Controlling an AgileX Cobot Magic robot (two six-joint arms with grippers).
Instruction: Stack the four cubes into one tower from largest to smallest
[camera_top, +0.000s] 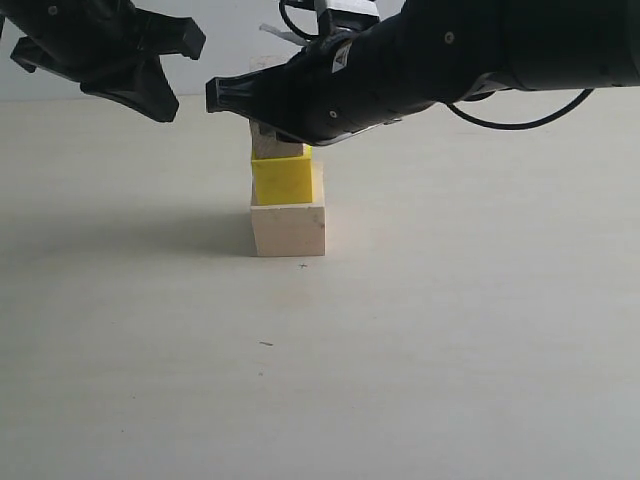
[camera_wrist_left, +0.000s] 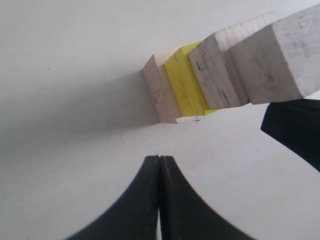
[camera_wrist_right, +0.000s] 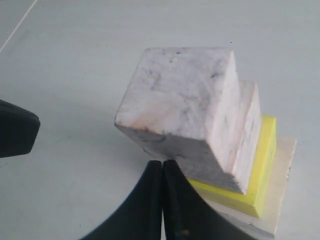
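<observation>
All four cubes stand in one tower on the table. The largest pale wood cube is at the bottom, the yellow cube sits on it, and the third wood cube shows just under my right arm. That arm hides the smallest cube in the exterior view. It shows on top in the wrist views, slightly twisted. My right gripper is shut and empty, beside the tower's top. My left gripper is shut and empty, off to the tower's left.
The pale tabletop spreads out all around the tower. A black cable hangs behind my right arm. In the left wrist view, part of my right gripper shows close to the tower's top.
</observation>
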